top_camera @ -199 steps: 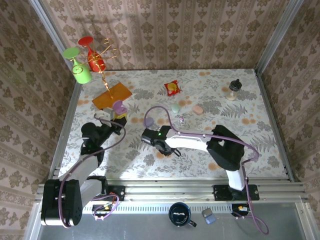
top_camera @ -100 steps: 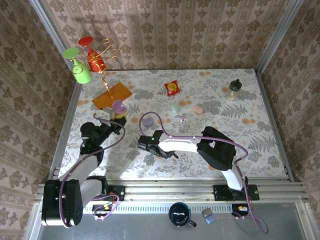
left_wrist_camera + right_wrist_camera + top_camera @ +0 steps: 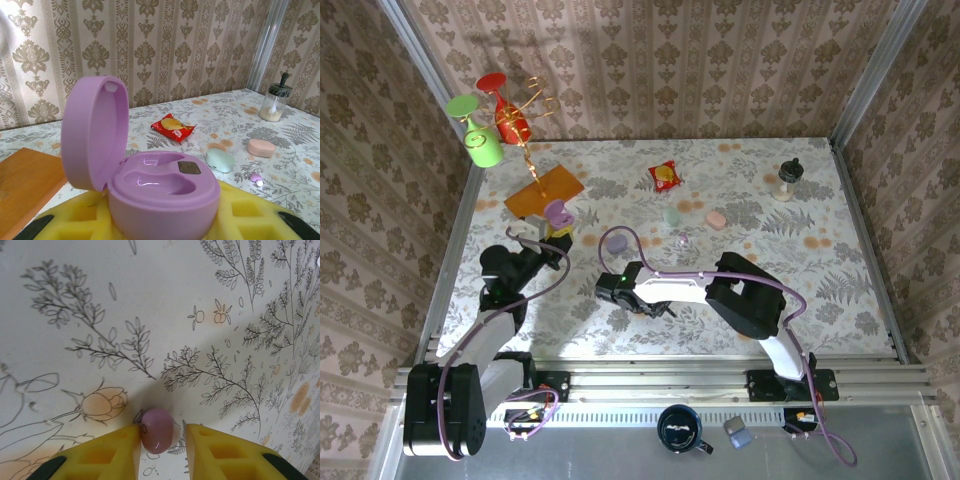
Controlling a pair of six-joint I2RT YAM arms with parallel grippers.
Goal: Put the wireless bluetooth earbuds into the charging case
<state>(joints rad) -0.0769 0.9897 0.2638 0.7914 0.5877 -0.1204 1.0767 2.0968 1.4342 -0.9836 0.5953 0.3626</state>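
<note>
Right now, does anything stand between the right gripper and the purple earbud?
Nothing visible does. The earbud lies on the bare table between the right gripper's fingers, with a small gap on one side. The case, held in the left gripper, is open and its wells look empty.

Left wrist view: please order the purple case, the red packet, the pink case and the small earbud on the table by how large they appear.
1. purple case, though it is nearest the camera
2. red packet
3. pink case
4. earbud
</note>
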